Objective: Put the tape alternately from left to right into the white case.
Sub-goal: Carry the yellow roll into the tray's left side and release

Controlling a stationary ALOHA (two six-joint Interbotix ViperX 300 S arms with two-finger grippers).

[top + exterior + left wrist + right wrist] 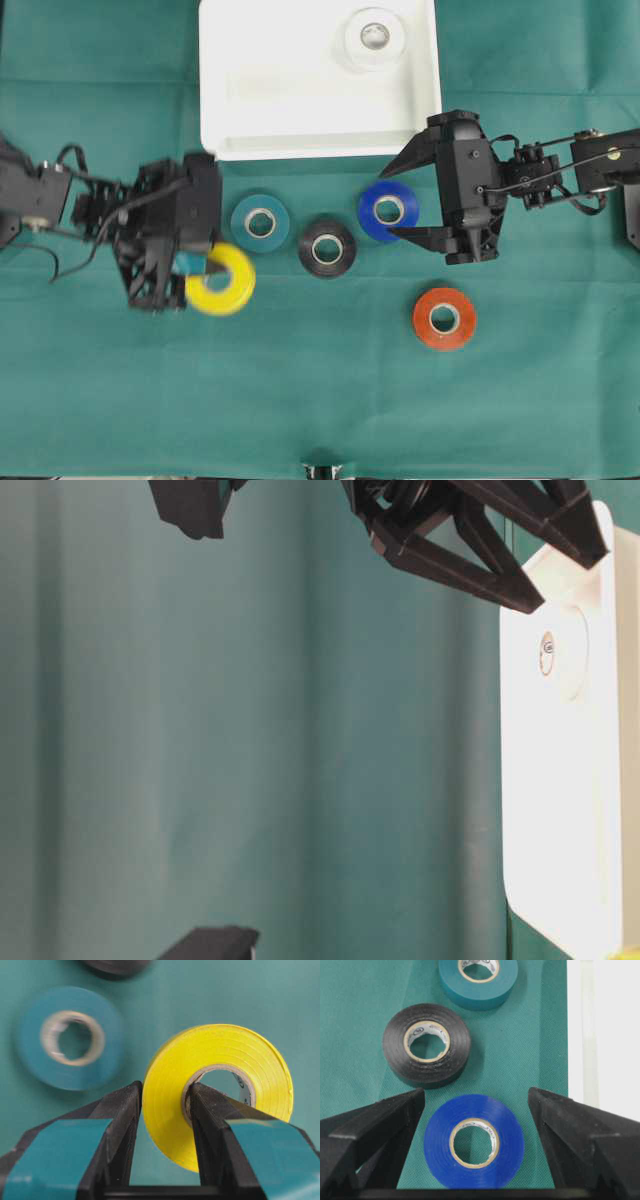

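We hold the yellow roll in the left gripper, fingers clamped across its wall, below the white tray; right gripper is spread wide around the blue roll; we should carry level, clear the tray rim, release inside.

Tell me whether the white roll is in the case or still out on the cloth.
In. The white roll lies flat inside the white case, near its far right corner; the other five rolls are outside it.

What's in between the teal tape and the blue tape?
The black roll sits between the teal roll and the blue roll, seen in the overhead view.
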